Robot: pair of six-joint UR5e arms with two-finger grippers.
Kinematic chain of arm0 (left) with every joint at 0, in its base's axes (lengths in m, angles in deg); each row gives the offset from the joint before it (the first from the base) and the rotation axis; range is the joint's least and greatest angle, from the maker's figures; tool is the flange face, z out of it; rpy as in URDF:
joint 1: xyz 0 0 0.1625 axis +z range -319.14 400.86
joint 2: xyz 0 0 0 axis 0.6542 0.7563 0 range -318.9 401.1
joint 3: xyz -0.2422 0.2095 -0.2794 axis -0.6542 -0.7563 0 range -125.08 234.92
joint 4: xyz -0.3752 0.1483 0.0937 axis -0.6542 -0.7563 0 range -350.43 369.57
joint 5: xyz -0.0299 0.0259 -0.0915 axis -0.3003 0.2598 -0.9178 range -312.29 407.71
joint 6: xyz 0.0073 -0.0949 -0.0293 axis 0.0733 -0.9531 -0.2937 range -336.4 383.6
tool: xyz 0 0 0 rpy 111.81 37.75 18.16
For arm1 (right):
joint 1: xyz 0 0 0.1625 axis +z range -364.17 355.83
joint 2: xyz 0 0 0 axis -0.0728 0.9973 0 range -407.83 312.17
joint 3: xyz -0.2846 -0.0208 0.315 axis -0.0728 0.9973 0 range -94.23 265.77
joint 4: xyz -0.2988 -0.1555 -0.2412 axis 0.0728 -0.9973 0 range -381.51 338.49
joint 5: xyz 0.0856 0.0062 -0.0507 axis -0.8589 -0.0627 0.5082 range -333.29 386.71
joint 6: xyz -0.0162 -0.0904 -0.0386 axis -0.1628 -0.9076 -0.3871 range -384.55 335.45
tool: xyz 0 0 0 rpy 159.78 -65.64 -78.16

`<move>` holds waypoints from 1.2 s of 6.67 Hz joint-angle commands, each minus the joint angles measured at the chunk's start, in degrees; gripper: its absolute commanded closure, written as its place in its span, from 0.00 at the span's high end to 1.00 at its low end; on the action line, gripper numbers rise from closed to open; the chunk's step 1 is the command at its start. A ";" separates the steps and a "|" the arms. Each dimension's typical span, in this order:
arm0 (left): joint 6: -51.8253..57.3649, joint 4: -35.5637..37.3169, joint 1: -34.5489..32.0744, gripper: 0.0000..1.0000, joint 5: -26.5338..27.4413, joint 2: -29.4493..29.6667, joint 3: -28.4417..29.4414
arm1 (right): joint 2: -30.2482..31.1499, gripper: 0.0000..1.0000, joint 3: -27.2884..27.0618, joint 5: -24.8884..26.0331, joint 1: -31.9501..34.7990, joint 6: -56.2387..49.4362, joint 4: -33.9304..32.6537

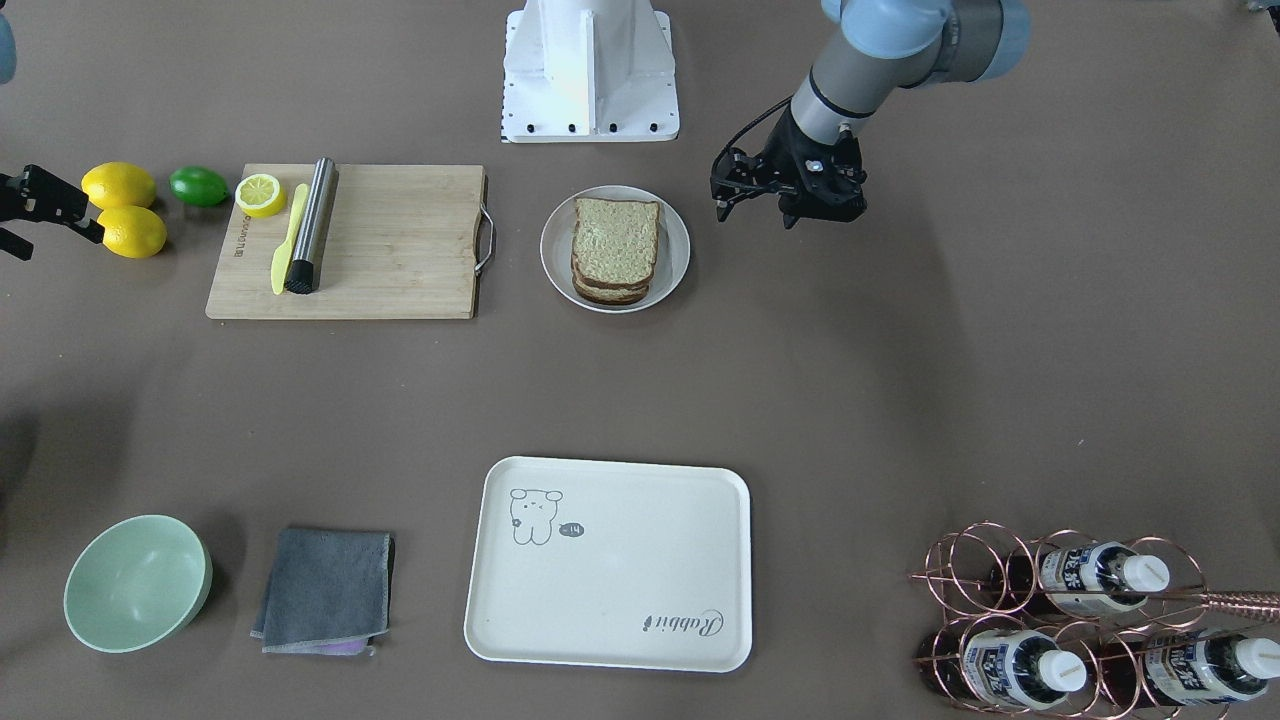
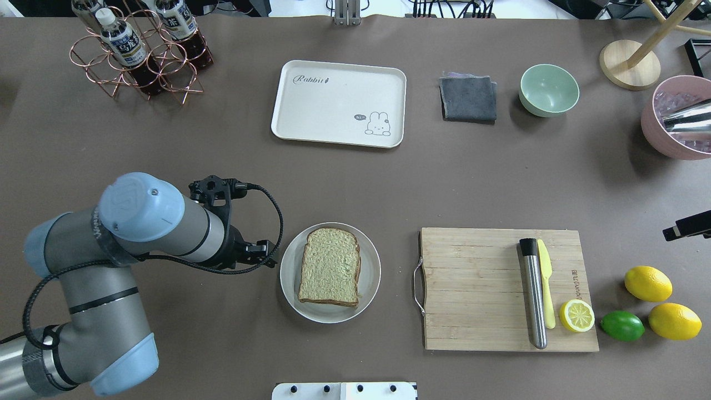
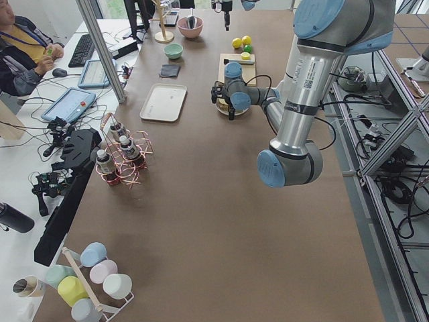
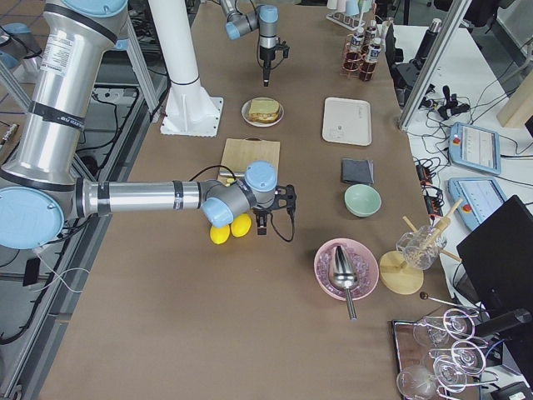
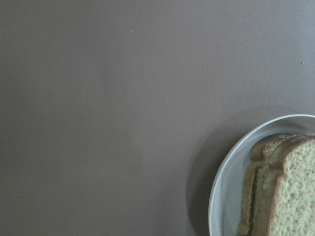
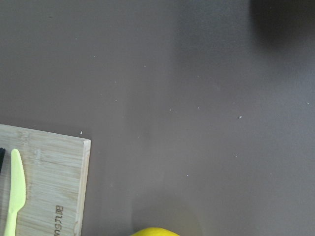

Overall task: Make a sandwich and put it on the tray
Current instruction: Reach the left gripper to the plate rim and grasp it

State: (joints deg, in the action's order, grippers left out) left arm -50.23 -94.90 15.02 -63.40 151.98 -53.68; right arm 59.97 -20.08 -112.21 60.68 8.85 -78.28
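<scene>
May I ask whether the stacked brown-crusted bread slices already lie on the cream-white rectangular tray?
No, the stacked brown-crusted bread slices lie on the round pale grey plate, apart from the cream-white rectangular tray.

The sandwich (image 2: 330,266) lay on a plate (image 2: 371,260), left of the cutting board (image 2: 477,289). The tray (image 2: 333,105) sat well beyond it, a cloth (image 2: 468,99) and bowl (image 2: 549,89) to its right.

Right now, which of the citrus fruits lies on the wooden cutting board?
The cut lemon half, face up at the corner of the cutting board. The lime and the two whole lemons lie on the table beside it.
</scene>
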 commanded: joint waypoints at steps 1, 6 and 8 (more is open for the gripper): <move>-0.01 -0.30 2.27 0.75 1.33 3.19 4.00 | 0.75 1.00 0.29 -0.03 0.45 -1.24 0.00; -0.18 -4.69 3.60 0.57 3.00 3.64 6.92 | 1.01 1.00 0.21 -0.82 1.15 -1.24 0.00; -0.18 -4.69 3.69 0.40 3.00 3.55 7.35 | 1.10 1.00 0.03 -1.17 1.41 -1.24 0.09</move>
State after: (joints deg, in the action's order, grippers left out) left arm -50.40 -99.54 18.63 -60.41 155.60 -46.70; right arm 61.04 -20.00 -113.11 61.89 7.61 -78.22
